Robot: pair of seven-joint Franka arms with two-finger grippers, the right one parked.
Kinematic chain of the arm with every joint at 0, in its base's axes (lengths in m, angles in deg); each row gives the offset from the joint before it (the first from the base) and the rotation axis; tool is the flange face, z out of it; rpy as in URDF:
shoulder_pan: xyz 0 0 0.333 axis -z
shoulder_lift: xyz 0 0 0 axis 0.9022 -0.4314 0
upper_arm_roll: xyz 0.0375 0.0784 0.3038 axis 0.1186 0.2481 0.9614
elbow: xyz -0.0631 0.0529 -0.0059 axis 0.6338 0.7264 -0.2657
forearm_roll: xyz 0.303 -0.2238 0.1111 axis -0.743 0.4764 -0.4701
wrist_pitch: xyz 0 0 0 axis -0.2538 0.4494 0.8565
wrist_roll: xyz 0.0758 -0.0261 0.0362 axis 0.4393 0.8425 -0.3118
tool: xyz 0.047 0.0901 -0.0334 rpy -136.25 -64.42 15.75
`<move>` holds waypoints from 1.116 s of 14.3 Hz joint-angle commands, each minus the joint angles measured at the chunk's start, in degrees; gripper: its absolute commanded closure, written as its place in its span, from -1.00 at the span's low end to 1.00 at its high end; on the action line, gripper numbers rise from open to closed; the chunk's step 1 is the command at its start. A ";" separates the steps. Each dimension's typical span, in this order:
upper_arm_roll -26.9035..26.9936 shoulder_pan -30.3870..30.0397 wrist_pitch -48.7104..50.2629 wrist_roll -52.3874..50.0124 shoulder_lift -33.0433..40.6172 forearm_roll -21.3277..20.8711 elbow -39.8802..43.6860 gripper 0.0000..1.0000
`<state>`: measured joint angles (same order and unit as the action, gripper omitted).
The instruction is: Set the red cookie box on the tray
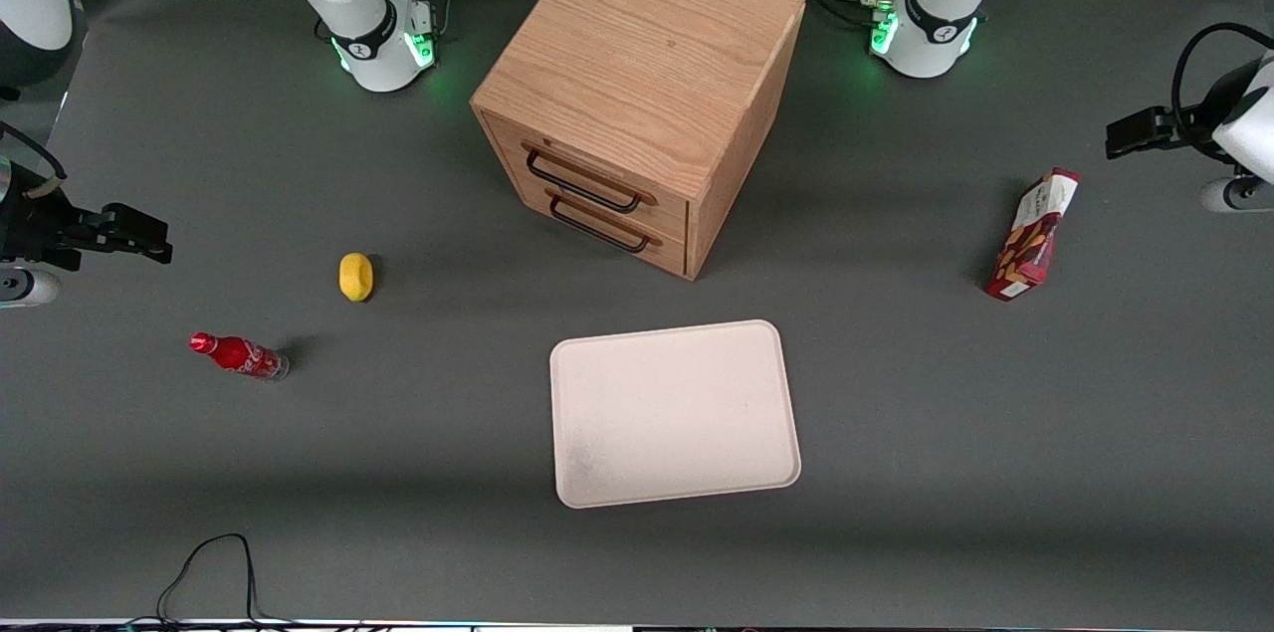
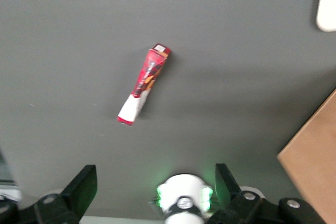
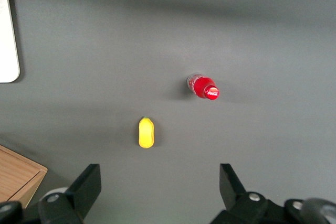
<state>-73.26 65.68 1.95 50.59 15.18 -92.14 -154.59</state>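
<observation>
The red cookie box lies flat on the grey table toward the working arm's end, well away from the tray. It is a slim dark-red carton with a white panel at one end, also seen in the left wrist view. The pale pinkish-beige tray sits near the front camera with nothing on it; one corner of the tray shows in the left wrist view. My left gripper hangs above the table, a little farther from the front camera than the box and not touching it. The gripper is open with nothing between its fingers.
A wooden two-drawer cabinet stands mid-table, farther from the front camera than the tray. A yellow lemon-like object and a small red soda bottle lie toward the parked arm's end. A black cable loops at the table's front edge.
</observation>
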 commanded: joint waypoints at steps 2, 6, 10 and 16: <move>1.66 -3.34 0.72 11.08 1.92 -1.43 -1.42 -1.00; 1.84 -7.30 -0.60 17.33 2.36 -0.81 -3.79 -1.00; 1.93 -7.56 -2.18 17.34 3.94 -0.81 -6.51 -1.00; 2.81 -7.65 -25.43 17.33 13.16 -0.81 -32.06 -1.00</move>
<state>-70.79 58.10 -14.66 67.13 21.99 -92.80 -174.10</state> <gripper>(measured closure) 0.000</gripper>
